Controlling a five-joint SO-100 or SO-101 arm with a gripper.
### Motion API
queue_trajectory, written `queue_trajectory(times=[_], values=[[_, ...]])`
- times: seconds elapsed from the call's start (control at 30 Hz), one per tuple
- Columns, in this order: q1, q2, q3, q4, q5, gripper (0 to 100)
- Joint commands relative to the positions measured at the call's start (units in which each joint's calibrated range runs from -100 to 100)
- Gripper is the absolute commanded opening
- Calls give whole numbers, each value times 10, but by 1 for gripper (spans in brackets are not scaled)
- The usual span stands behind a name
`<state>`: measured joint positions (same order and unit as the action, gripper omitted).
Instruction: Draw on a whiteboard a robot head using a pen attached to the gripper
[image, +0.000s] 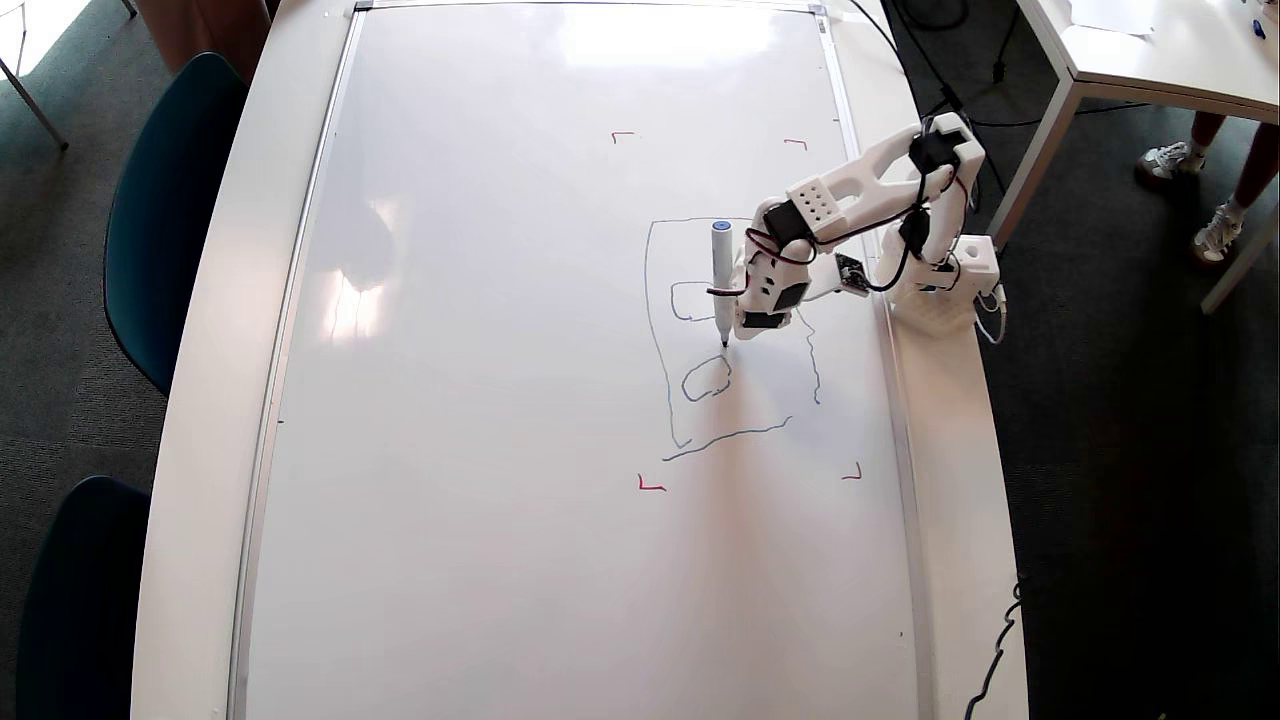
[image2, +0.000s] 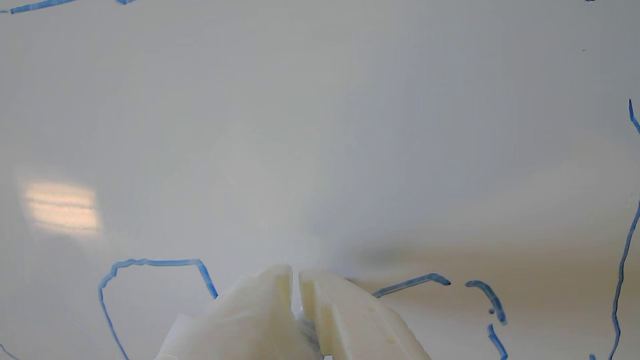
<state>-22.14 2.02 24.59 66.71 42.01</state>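
While my gripper (image2: 295, 280) shows fingertips nearly together, the pen (image: 721, 285) alongside it touches the whiteboard (image: 480, 400) inside the robot head (image: 700, 380), between two small boxes, overhead view.

Glossy whiteboard (image: 500, 400) is mirroring window glare inside its thin metal frame, while the matt white plastic gripper (image2: 296, 280) is showing faint printed ridges.

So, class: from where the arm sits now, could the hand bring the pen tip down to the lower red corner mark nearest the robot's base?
Probably yes. The pen is mid-drawing, and that red corner mark lies on bare whiteboard near the base, nothing between.
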Motion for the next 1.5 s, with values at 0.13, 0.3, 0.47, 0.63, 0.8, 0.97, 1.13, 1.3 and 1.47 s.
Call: queue_trajectory(times=[0.13,0.3,0.47,0.63,0.8,0.97,1.13,1.3,1.47], values=[[24,-11,-2,1,5,1],[33,-11,-1,18,18,1],[37,-12,-1,18,18,1],[37,-12,-1,49,18,1],[38,-13,5,57,18,1],[33,-63,67,48,18,1],[30,-91,104,48,18,1],[13,-96,105,48,15,1],[-4,-90,97,48,13,1]])
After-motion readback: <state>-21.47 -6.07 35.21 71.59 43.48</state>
